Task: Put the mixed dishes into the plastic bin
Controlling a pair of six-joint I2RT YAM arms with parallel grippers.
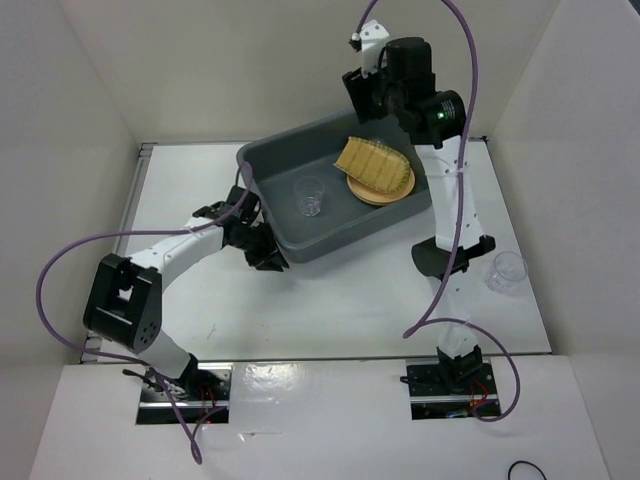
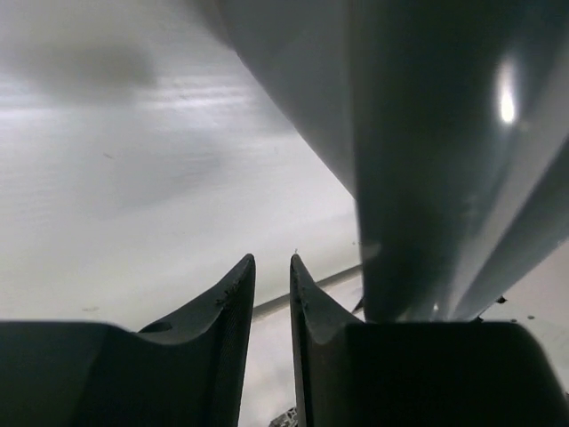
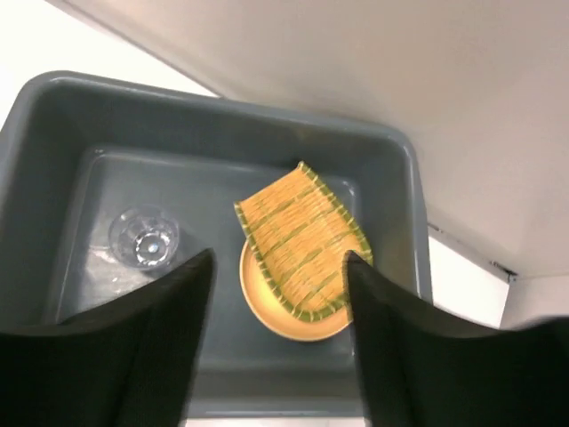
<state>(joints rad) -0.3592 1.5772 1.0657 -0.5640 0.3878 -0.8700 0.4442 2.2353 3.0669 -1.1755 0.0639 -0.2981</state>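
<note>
Left gripper (image 2: 271, 260): my two dark, matte fingers stand almost together with only a narrow slit between them, and nothing sits in it. They lie low over the white table (image 1: 330, 300), just beside the near left corner of the large dark-grey rectangular plastic bin (image 1: 300, 240). Its smooth outer wall fills the right of the left wrist view. The left arm reaches low and forward, elbow bent out to the left.

Right gripper (image 3: 277, 258): my fingers are spread wide and hold nothing. The right arm is raised high, with the wrist turned down over the far part of the bin.

Contents of the bin:
- A round shallow tan plate (image 3: 293, 325) lies flat on the floor at the right end.
- A flat woven bamboo tray (image 3: 298, 249), yellow slats with green binding, rests on the plate and overhangs its far rim.
- A small clear plastic cup (image 3: 144, 238) stands upright at the left end, apart from the plate.

A second clear plastic cup (image 1: 506, 270) stands on the table, right of the right arm and outside the bin.
</note>
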